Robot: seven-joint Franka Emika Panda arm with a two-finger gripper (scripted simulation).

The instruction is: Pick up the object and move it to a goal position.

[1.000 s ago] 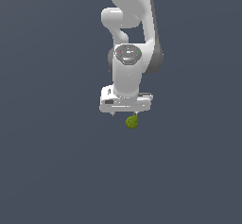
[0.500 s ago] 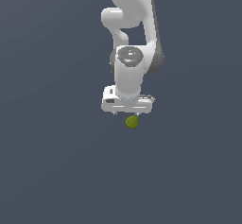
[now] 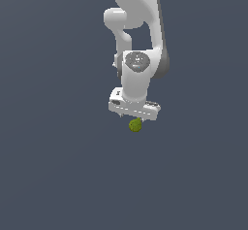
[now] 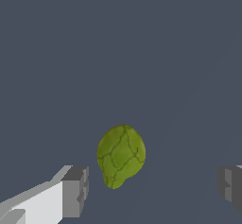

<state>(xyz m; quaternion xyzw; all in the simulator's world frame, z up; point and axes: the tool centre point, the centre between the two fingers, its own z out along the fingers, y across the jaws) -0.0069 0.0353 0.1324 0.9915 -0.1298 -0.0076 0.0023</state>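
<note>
Approach step: the gripper [image 4: 151,190], fingers spread wide, hangs over the object [image 4: 121,156], which lies between them untouched. Next, judged: descend, then close on it.

My arm [image 3: 138,25] is glossy white, built of rounded, bulbous links with a dark grey band along one edge of the upper link. Its wrist housing carries a round grey cap [image 3: 136,59] with small markings I cannot read. The end effector [image 3: 134,117] has a flat white crossbar body; its fingers [image 4: 75,190] are white, blocky, and tipped with grey pads.
</note>
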